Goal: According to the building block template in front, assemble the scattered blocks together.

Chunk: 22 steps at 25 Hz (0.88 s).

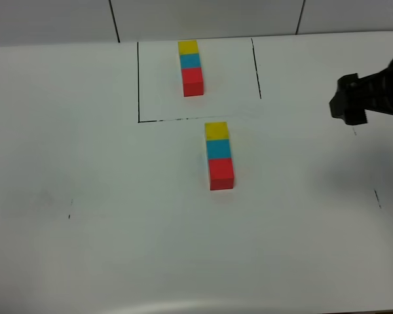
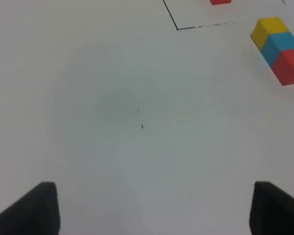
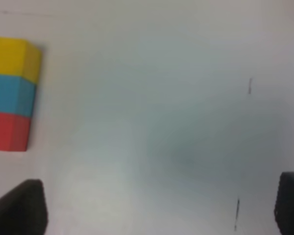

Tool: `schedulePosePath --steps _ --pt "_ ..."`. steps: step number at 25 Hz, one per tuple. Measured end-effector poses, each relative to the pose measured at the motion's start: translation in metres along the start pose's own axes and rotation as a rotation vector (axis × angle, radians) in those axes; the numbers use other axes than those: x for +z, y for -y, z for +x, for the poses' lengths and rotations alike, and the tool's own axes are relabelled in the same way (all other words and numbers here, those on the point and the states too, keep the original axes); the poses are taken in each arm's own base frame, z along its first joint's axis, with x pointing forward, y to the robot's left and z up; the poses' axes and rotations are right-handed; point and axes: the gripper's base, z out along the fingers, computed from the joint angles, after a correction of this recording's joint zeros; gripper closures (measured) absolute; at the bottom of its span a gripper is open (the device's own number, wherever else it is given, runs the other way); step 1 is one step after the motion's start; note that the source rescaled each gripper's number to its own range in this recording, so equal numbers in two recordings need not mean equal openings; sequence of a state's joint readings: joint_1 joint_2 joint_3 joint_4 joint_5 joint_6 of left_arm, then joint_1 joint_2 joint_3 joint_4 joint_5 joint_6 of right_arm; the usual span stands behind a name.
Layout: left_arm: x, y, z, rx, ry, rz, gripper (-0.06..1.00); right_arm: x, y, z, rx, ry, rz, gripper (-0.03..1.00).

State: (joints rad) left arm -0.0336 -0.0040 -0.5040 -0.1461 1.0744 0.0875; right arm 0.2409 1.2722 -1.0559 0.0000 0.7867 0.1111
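Three scattered blocks (image 1: 219, 156) sit joined in a row, yellow, blue, red, at six o'clock of the building block template (image 1: 191, 67), matching its order, so assembly looks finished. Right gripper (image 1: 348, 104) hangs at three o'clock, jaws wide and empty; left gripper (image 2: 152, 208) likewise gapes over bare table (image 1: 85, 163), clear of the row.

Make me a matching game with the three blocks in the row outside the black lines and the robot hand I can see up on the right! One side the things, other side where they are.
Things:
1. yellow block
2. cyan-blue block
3. red block
4. right gripper

Places:
A. middle of the loose row
B. off at the table's right side, holding nothing
C. row end nearest the black outline
D. row end farthest from the outline

Pairs: 1-C, 2-A, 3-D, 4-B
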Motion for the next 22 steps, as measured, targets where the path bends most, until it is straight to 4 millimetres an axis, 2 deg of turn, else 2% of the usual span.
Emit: schedulePosePath --steps 6,11,16,22 --pt "0.000 0.000 0.000 -0.001 0.000 0.000 0.28 -0.054 0.007 0.046 -0.010 0.137 0.005 0.09" --pt "0.000 0.000 0.000 -0.001 0.000 0.000 0.28 -0.085 0.012 0.081 0.031 0.220 0.011 0.09" --pt "0.000 0.000 0.000 -0.001 0.000 0.000 0.28 -0.106 0.018 0.118 0.053 0.250 0.021 0.09" --pt "0.000 0.000 0.000 -0.001 0.000 0.000 0.28 -0.118 0.024 0.160 0.060 0.263 0.034 0.09"
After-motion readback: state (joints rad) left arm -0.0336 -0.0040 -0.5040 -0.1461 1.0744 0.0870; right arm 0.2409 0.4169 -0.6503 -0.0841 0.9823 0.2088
